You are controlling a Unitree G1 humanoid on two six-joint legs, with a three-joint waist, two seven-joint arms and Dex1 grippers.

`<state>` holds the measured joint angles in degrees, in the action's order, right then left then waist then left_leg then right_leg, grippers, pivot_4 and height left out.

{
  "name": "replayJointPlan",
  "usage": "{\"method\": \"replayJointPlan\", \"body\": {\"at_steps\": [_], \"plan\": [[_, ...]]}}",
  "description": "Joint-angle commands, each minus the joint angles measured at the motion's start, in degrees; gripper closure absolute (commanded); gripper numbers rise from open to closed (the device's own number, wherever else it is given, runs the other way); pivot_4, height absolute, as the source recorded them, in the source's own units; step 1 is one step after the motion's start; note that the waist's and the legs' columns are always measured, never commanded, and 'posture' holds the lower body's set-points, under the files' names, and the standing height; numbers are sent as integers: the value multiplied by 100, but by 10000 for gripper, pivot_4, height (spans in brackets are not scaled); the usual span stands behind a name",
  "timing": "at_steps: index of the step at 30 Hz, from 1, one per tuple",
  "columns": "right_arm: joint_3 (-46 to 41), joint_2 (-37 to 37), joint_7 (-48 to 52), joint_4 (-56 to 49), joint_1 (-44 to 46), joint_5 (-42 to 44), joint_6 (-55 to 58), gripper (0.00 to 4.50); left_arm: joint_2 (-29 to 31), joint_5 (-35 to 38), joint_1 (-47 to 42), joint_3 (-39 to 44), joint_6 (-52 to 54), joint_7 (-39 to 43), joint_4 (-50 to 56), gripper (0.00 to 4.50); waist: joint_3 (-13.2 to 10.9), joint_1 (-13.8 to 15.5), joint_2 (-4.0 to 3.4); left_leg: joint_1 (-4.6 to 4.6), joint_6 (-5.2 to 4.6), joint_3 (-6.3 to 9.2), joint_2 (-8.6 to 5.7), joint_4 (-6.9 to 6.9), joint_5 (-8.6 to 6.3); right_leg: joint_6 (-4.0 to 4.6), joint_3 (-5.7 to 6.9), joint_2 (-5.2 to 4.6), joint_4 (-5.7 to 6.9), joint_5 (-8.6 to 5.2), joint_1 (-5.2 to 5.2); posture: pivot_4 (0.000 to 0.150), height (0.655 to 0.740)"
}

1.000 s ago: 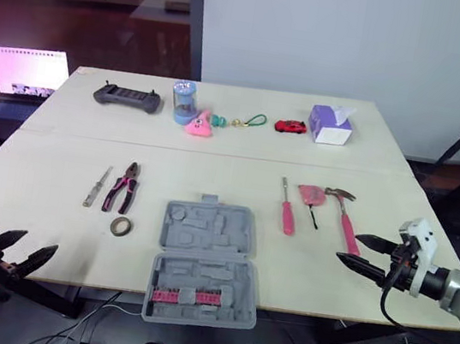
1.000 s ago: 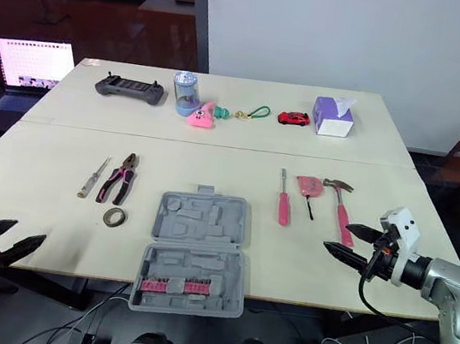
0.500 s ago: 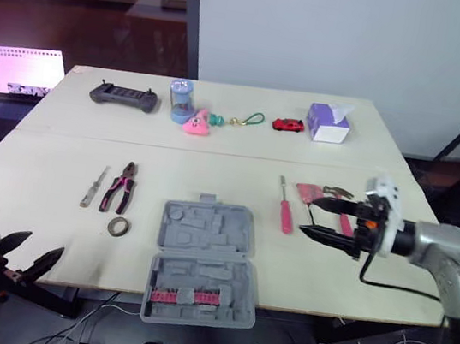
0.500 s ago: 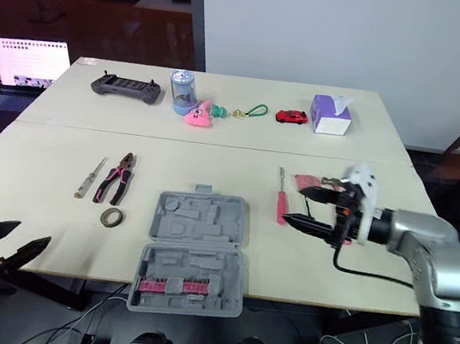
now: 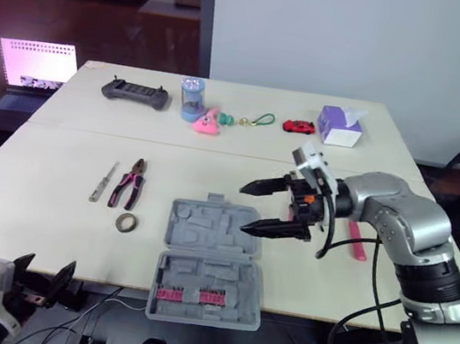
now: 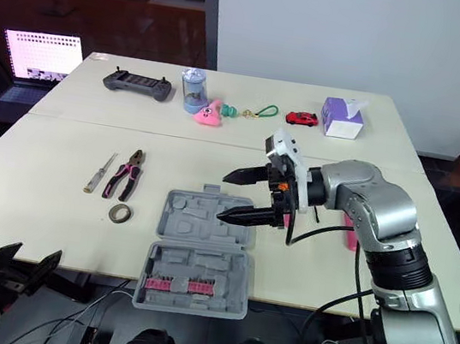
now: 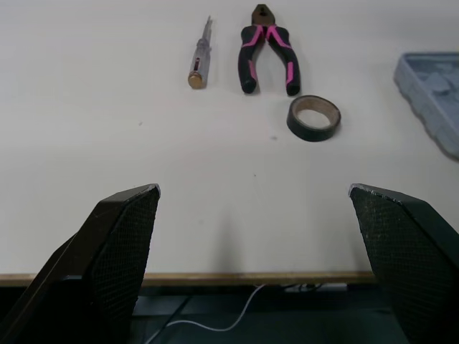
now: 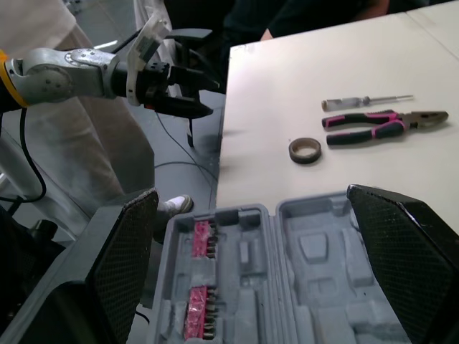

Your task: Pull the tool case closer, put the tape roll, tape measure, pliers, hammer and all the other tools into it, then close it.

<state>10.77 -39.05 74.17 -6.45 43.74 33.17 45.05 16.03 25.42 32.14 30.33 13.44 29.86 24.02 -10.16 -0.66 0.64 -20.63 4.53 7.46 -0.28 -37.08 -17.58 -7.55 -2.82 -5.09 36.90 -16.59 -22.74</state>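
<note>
The right gripper [image 5: 243, 209], fingers spread wide, hovers over the open tool case [image 5: 189, 271] (at the table's [image 5: 44, 196] 6 o'clock edge); the left gripper [image 5: 46, 268], likewise spread, hangs off its 7 o'clock corner.

R tool [image 5: 242, 209] over case [image 5: 205, 294], table [image 5: 38, 212] bare left of tape roll [image 5: 125, 223]

The tool case [image 5: 209, 264] lies at the front edge of the table [image 5: 41, 222]. Left of it sits the tape roll [image 5: 125, 222]. Behind that lie the pliers [image 5: 131, 183], with the screwdriver [image 5: 103, 182] further left. My right gripper [image 5: 243, 209] hangs over the case's rear half.
</note>
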Motion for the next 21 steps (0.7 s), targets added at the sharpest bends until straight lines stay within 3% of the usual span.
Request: {"method": "replayJointPlan", "body": {"at_steps": [1,6,10,21], "plan": [[-38,27,-184,-180,42,-88,-64,418,366,-104,-421,-217,378,-203,85,487,0,-7,0,0,0,1,0,0,0,0,0,1,3,0,-1,1500,7400],[-120,77,-533,-392,-207,-51,72,418,550,-327,-1642,-833,1242,-844,-206,487,2,3,-5,2,0,2,0,1,0,-1,0,2,8,1,-3,1500,7400],[-207,32,-802,-554,-363,-63,198,0,445,-599,-2471,-1295,1794,-1447,-296,11156,1,-12,-2,-1,1,6,-2,-2,0,-2,1,1,9,2,-4,1500,7400],[-172,-135,-925,-840,-517,-17,367,0,261,-979,-2716,-1922,2668,-2059,128,11156,1,-12,-3,-25,1,8,-2,-1,1,-1,0,2,10,2,-28,1500,7400]]}}
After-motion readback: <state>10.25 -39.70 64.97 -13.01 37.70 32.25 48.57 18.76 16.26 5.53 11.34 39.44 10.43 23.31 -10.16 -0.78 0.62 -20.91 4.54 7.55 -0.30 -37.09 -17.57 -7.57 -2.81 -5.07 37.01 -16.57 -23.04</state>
